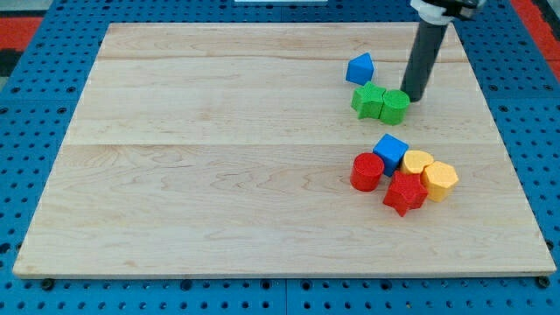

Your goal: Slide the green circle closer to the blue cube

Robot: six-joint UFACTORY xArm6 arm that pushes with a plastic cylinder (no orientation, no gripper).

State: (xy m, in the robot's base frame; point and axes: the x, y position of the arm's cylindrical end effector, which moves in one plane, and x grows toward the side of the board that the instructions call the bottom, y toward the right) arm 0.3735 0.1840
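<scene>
Big pale wooden tabletop [219,157], dark rod with my tip [414,99] just right of the green circle [395,106], a round ridged green block touching another green block [368,101], blue cube [390,151] below, no fingers on this rod.

Green circle [395,106] lies well above the blue cube [390,150], apart.
</scene>
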